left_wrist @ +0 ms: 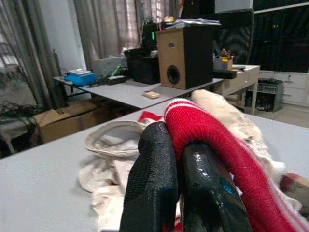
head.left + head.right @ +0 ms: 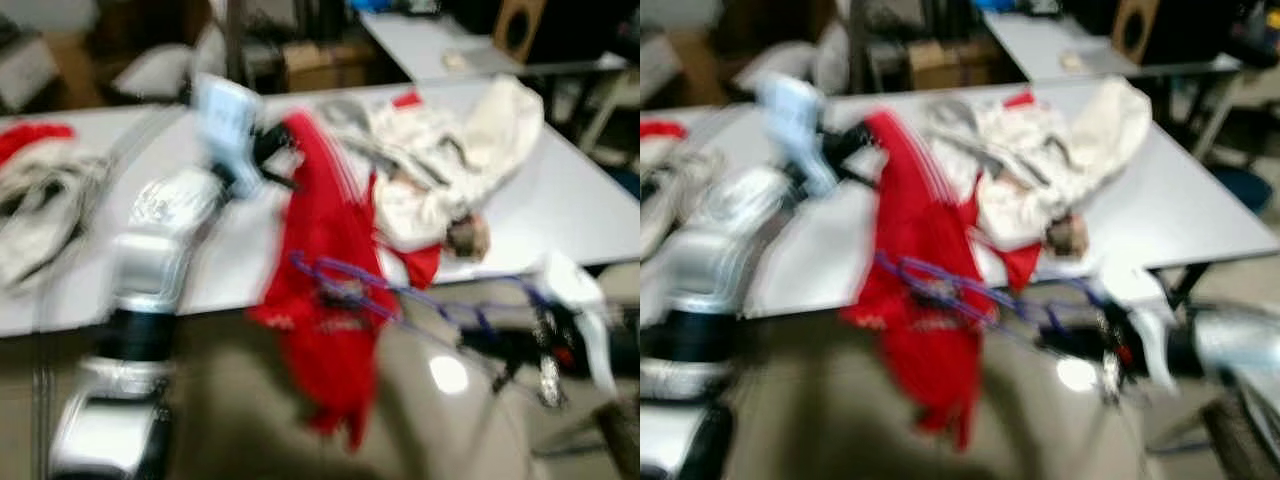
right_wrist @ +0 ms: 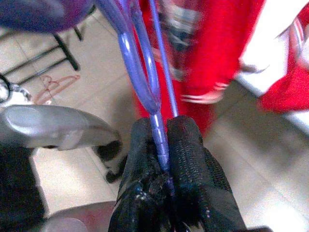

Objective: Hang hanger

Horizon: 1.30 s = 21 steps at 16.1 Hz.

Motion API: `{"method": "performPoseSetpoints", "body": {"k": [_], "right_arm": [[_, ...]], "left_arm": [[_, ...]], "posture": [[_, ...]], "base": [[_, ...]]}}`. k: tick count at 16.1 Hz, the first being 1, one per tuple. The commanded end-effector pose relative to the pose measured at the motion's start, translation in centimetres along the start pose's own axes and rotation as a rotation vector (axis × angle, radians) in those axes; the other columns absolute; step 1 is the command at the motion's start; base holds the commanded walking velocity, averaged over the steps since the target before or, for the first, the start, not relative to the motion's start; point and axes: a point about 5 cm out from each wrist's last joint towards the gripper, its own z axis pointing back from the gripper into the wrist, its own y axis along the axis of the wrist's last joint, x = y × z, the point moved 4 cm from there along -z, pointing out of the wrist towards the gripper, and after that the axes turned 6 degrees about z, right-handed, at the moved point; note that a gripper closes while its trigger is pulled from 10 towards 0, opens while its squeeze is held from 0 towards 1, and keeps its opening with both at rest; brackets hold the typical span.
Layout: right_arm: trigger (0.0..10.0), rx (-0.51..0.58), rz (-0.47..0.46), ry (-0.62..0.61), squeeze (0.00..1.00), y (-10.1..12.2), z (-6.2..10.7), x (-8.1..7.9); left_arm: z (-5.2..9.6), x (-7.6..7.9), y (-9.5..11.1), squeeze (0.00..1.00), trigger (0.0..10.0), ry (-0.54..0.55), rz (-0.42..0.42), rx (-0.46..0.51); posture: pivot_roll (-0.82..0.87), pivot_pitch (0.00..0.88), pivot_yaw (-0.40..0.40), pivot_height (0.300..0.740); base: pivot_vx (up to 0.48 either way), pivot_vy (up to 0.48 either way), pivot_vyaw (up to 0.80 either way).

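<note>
Black fingertips (image 3: 159,159) of the right pincer (image 3: 161,145) are clenched on the thin stem of a purple hanger (image 2: 400,295), which reaches low in front of the tabletop (image 2: 580,200) edge into the red garment (image 2: 325,290). Up above the tabletop, the left pincer (image 1: 176,159) is pressed together on that garment's striped cuff, beside a heap of white clothes (image 2: 450,160). Both head views are smeared with motion — so the risk, as I judge it, is the hanger twisting or slipping from so narrow a hold, or the garment sliding off it onto the floor (image 2: 230,420). No brand, label or writing can be read.
</note>
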Motion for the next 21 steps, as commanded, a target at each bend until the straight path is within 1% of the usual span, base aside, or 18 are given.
{"method": "performPoseSetpoints", "body": {"k": [1, 4, 5, 7, 9, 11, 12, 13, 14, 15, 16, 17, 18, 20, 21], "right_arm": [[10.0, -0.02, 0.024, 0.0, 0.0, -0.3, -0.3, 0.9], [10.0, -0.027, 0.098, 0.045, 0.0, 0.6, -1.8, 3.4], [10.0, -0.011, 0.105, 0.063, 0.0, 0.9, -2.4, 4.2], [10.0, -0.004, 0.115, 0.075, 0.0, 1.2, -3.1, 5.3], [10.0, -0.01, 0.122, 0.086, 0.0, 1.3, -4.0, 6.4], [10.0, -0.07, 0.14, 0.054, 0.0, 1.0, -4.6, 8.6], [10.0, -0.081, 0.143, 0.043, 0.0, 1.0, -4.7, 9.1], [10.0, -0.108, 0.158, -0.017, 0.0, 1.2, -4.7, 10.8], [10.0, -0.115, 0.167, -0.062, 0.0, 1.4, -4.7, 11.9], [10.0, -0.082, 0.187, -0.383, 0.0, 4.4, -3.7, 17.5], [10.0, 0.006, 0.198, -0.622, 0.0, 7.3, -2.1, 20.7], [10.0, 0.091, 0.184, -0.741, 0.0, 9.3, -0.8, 22.1], [10.0, 0.17, 0.169, -0.824, 0.0, 10.9, 0.4, 23.0], [10.0, 0.323, 0.154, -1.054, 0.0, 13.9, 4.1, 24.9], [10.0, 0.351, 0.152, -1.09, 0.0, 14.4, 4.7, 25.2]], "left_arm": [[-0.3, 2.2, 2.3, 0.0, 10.0, -0.089, -0.023, 0.067], [-0.2, 2.8, 4.2, 0.0, 10.0, -0.114, -0.042, 0.104], [-0.1, 2.8, 5.1, 0.0, 10.0, -0.117, -0.05, 0.12], [-0.1, 3.0, 5.9, 0.0, 10.0, -0.122, -0.058, 0.135], [0.0, 3.5, 6.4, 0.0, 10.0, -0.143, -0.052, 0.143], [-0.1, 4.2, 7.2, 0.0, 10.0, -0.176, -0.067, 0.156], [-0.1, 4.2, 7.4, 0.0, 10.0, -0.178, -0.067, 0.162], [-0.1, 4.3, 8.1, 0.0, 10.0, -0.181, -0.06, 0.184], [-0.1, 4.3, 8.4, 0.0, 10.0, -0.182, -0.055, 0.195], [-0.2, 4.4, 9.7, 0.0, 10.0, -0.19, -0.052, 0.234], [-0.2, 4.4, 10.5, 0.0, 10.0, -0.188, -0.057, 0.258], [-0.2, 4.4, 11.1, 0.0, 10.0, -0.184, -0.057, 0.275], [-0.3, 4.3, 11.8, 0.0, 10.0, -0.181, -0.056, 0.298], [-0.8, 4.2, 14.1, 0.0, 10.0, -0.156, -0.073, 0.384], [-0.9, 4.2, 14.6, 0.0, 10.0, -0.154, -0.078, 0.401]], "posture": [[-0.13, 0.0, 0.042, 0.74], [-0.11, 0.0, 0.029, 0.74], [-0.1, 0.0, 0.017, 0.74], [-0.1, 0.0, 0.011, 0.74], [-0.09, 0.0, 0.008, 0.74], [-0.09, 0.0, 0.006, 0.74], [-0.09, 0.0, 0.006, 0.74], [-0.09, 0.0, 0.006, 0.74], [-0.08, 0.0, 0.006, 0.74], [-0.08, 0.0, 0.001, 0.74], [-0.08, 0.0, 0.001, 0.74], [-0.08, 0.0, 0.001, 0.74], [-0.07, 0.0, -0.005, 0.74], [-0.06, 0.0, -0.006, 0.74], [-0.06, 0.0, -0.003, 0.74]], "base": [[0.322, 0.0, 0.0], [0.325, 0.0, 0.0], [0.33, 0.0, 0.0], [0.324, 0.0, 0.0], [0.324, 0.0, 0.0], [0.324, 0.0, 0.0], [0.326, 0.0, 0.0], [0.322, 0.0, 0.0], [0.326, 0.0, 0.0], [0.326, 0.0, 0.0], [0.326, 0.0, 0.0], [0.322, 0.0, 0.0], [0.322, 0.0, 0.0], [0.326, 0.0, 0.0], [0.326, 0.0, 0.0]]}}
